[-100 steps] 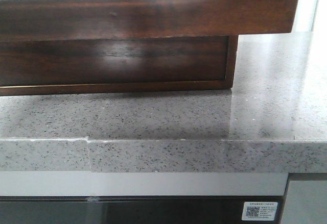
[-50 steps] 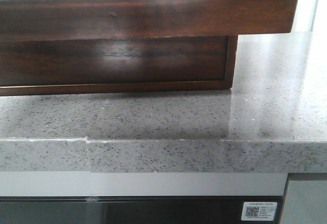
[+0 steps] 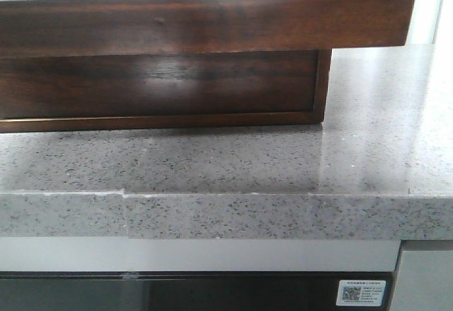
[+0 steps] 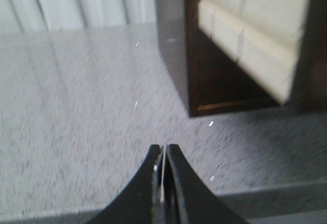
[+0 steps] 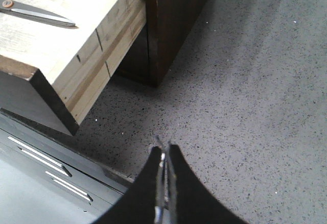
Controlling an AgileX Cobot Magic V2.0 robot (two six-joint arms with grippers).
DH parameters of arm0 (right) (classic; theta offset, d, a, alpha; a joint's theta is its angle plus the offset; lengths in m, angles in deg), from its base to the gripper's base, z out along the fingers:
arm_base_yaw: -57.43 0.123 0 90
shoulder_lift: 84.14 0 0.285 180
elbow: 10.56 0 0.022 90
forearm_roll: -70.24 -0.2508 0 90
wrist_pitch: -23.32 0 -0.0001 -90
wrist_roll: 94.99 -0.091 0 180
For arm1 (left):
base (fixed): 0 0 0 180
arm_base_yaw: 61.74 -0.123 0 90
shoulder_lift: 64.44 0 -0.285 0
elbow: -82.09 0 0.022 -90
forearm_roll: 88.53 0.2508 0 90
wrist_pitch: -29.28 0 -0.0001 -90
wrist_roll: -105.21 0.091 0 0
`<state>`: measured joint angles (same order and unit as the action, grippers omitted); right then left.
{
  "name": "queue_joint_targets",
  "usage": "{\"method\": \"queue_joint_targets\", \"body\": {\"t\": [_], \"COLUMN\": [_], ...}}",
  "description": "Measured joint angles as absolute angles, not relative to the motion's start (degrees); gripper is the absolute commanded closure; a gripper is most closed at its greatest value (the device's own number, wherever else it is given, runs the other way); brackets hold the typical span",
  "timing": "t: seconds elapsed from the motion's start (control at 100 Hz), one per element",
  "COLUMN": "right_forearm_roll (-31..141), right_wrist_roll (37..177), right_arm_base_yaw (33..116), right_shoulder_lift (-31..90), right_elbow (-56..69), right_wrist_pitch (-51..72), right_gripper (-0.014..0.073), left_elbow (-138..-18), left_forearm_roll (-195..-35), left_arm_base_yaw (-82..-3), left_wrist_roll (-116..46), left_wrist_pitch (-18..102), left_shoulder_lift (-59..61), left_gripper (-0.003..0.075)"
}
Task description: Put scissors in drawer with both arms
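The dark brown glossy drawer [image 3: 212, 24] is pulled out over the grey speckled counter; its front shows a wide round-cornered white cutout along the top of the front view. In the right wrist view its pale wood bottom [image 5: 56, 35] holds the scissors [image 5: 36, 12], silver blades with a small brown pivot. My right gripper [image 5: 163, 150] is shut and empty above the counter near its front edge, beside the drawer. My left gripper [image 4: 164, 150] is shut and empty above the counter, off to the side of the cabinet [image 4: 225, 91]. Neither gripper shows in the front view.
The dark wood cabinet body [image 3: 163, 88] stands on the counter [image 3: 283, 162] under the open drawer. The counter's front edge [image 3: 248, 215] has a seam at the left. Below it is a dark appliance panel [image 5: 46, 168] with a label [image 3: 361, 293].
Everything has shifted very slightly to the right in the front view. Nothing has visibly moved by itself.
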<state>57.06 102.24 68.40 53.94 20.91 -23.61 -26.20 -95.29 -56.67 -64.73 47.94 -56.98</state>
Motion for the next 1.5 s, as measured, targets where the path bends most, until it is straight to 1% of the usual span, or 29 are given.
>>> {"method": "queue_joint_targets", "body": {"t": [0.09,0.22,0.96,1.08,1.22,1.35,1.5], "right_forearm_roll": [57.06,57.06,57.16,57.16,57.16,57.16,57.05], "right_wrist_roll": [102.24,102.24,102.25,102.25,102.25,102.25,101.57], "right_arm_base_yaw": [68.4,68.4,67.97,63.78,58.71,57.78,57.78], "right_shoulder_lift": [53.94,53.94,55.13,60.2,69.4,75.88,79.89], "right_elbow": [20.91,20.91,21.72,26.38,36.76,45.09,52.66], "right_wrist_pitch": [-23.61,-23.7,-23.17,-17.3,-4.52,4.71,13.21], "right_gripper": [0.0662,0.0662,0.0662,0.0663,0.0663,0.0662,0.0662], "left_elbow": [-21.37,-20.99,-20.99,-20.99,-20.99,-20.99,-20.99], "left_forearm_roll": [-91.64,-90.58,-91.16,-91.16,-91.16,-91.16,-91.16], "left_arm_base_yaw": [-56.67,-56.67,-56.67,-56.67,-56.67,-56.67,-56.67], "left_wrist_roll": [-69.09,-70.83,-71.17,-71.17,-71.17,-71.17,-71.17], "left_wrist_pitch": [42.43,36.77,36.51,36.42,36.42,36.42,36.42], "left_shoulder_lift": [-56.98,-56.98,-56.98,-56.98,-56.98,-56.98,-56.98], "left_gripper": [0.0741,0.0741,0.0741,0.0741,0.0741,0.0741,0.0741]}}
